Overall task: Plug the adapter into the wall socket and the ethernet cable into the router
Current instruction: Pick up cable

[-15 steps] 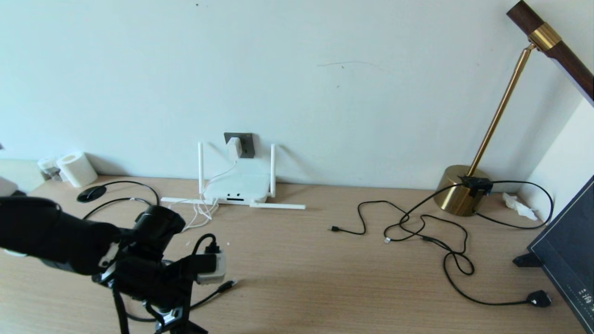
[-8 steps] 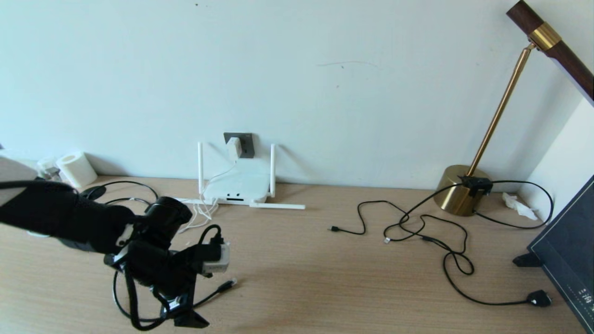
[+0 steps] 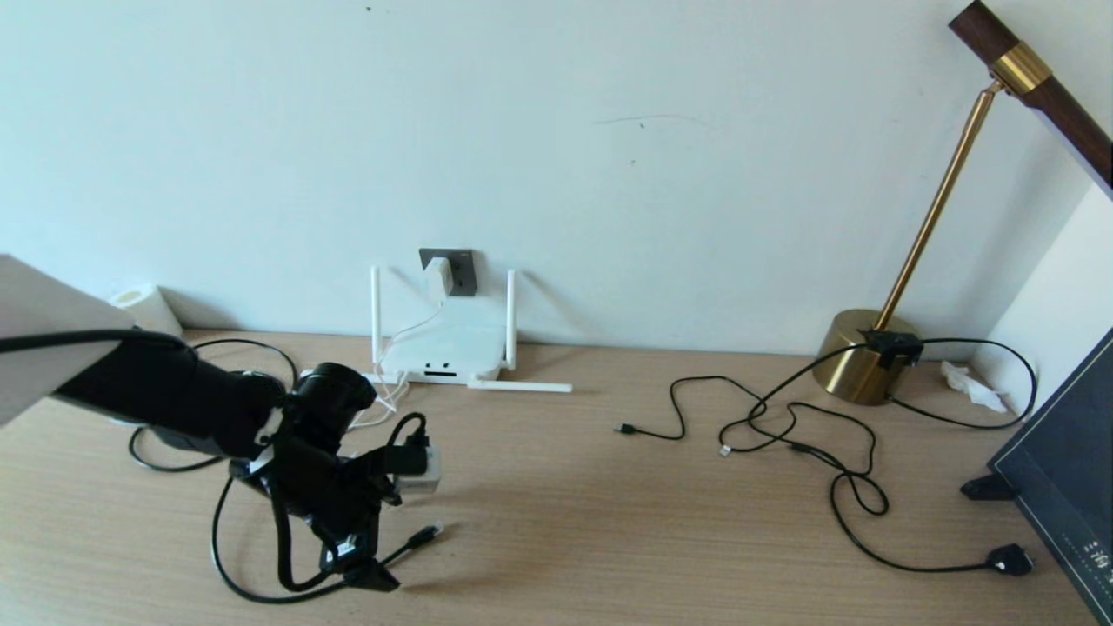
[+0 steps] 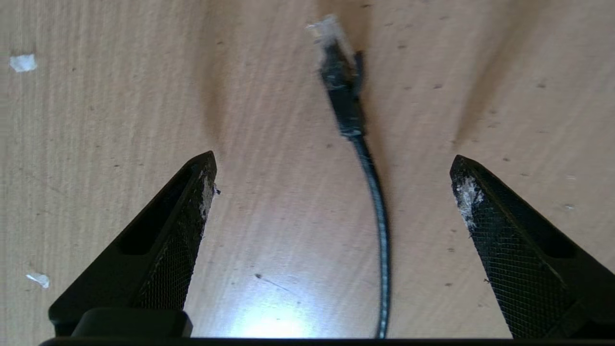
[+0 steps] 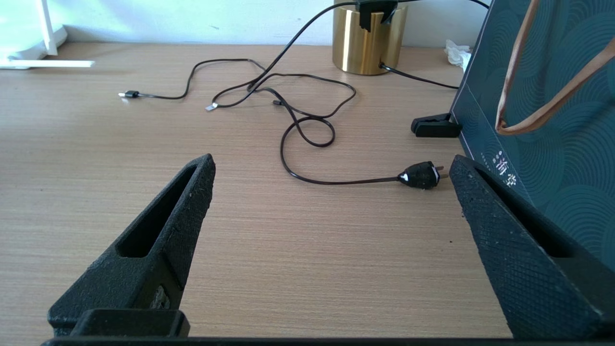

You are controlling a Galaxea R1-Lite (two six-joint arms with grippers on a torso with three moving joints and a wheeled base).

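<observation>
white adapter point(image 3: 441, 276) in grey wall socket point(image 3: 461, 268); black ethernet cable point(image 4: 344, 85) loose on desk, off white router point(image 3: 443, 351)

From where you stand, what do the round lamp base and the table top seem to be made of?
The round gold lamp base looks like brushed brass-coloured metal: it shows a soft sheen. The light brown table top looks like matt wood or wood-pattern laminate: fine straight grain lines run across it.
</observation>
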